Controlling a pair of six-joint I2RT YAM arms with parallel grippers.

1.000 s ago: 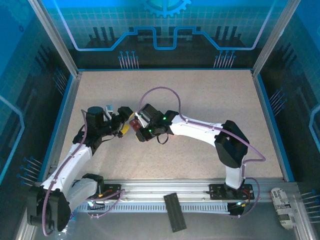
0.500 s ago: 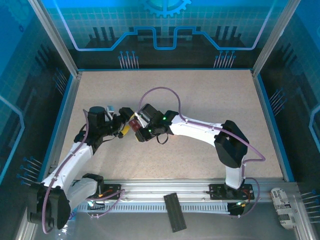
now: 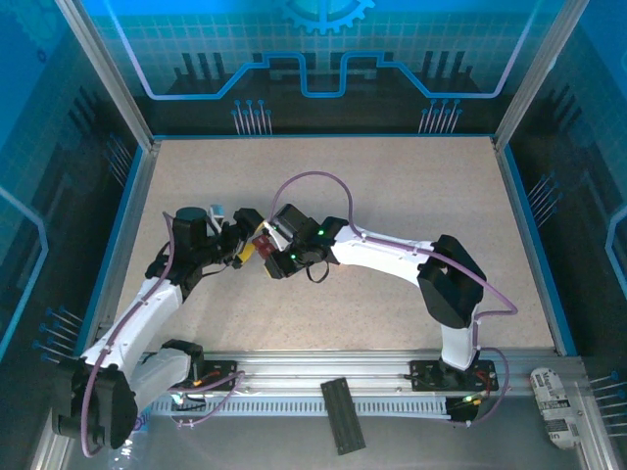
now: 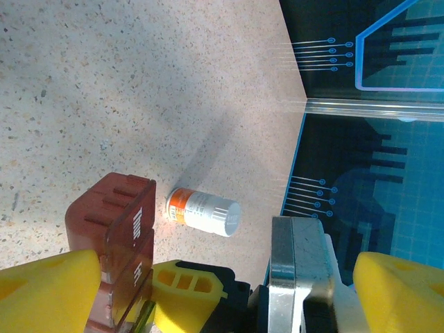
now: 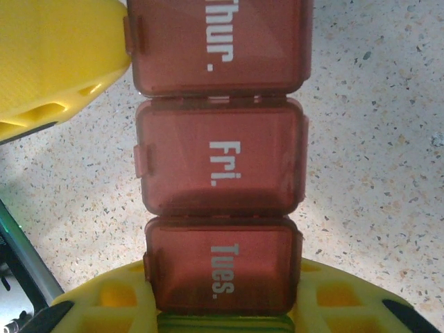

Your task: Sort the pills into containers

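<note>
On table [image 4: 139, 83]: bottle [image 4: 203, 211] standing upright.

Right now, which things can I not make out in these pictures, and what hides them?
- Contents of the pill organizer: right wrist view, closed dark red lids hide them.
- Green compartment: right wrist view, mostly hidden by the right end effector, at the bottom edge.
- White bottle: left wrist view, label print too small to read.
- Pill organizer, top view: mostly covered by both arms.
</note>
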